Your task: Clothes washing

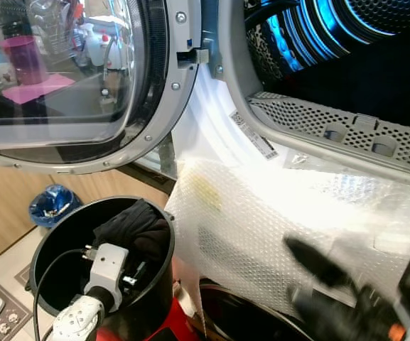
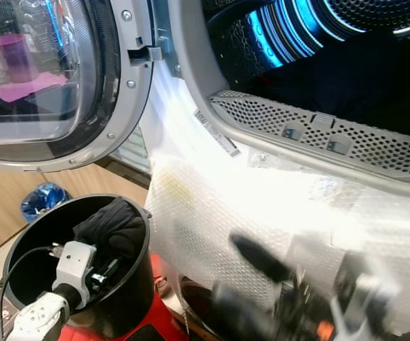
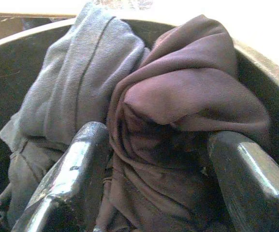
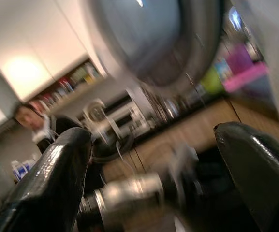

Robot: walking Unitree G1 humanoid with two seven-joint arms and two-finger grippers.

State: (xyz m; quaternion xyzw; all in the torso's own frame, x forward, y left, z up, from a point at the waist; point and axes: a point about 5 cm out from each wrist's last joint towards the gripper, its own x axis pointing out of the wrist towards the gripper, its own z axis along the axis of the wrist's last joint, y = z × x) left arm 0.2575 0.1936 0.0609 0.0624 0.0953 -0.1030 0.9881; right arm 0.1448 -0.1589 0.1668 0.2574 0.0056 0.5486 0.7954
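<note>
Bubble wrap (image 1: 276,213) is taped or draped all over the white front of the washing machine (image 1: 212,135), covering most of the middle and lower right of the head views, pretty glary where the light hits it. Upper right you get the open drum (image 1: 347,50), dark inside with blue light streaks on the perforated metal. Upper left is the round glass door (image 1: 62,78) swung open, reflecting a room with pink and green stuff on a counter. Behind it there's light wood panelling (image 1: 6,206) and a blue bag or bin (image 1: 50,204) on the floor at the left edge.

Lower left sits a black bucket (image 1: 158,284) with the clothes (image 1: 137,227) in it. The left gripper (image 3: 154,183) is down inside the bucket, fingers spread apart on either side of a dark purplish-brown garment (image 3: 187,101), with a grey garment (image 3: 76,82) bunched right next to it. Can't tell if the fingers are actually touching the cloth yet.

The right gripper (image 4: 154,179) is at the lower right of the head views, blurry, in front of the bubble wrap, fingers wide apart with nothing between them. Its wrist camera is smeared but shows the door glass, wood cabinets and a person (image 4: 37,125) in the background.
</note>
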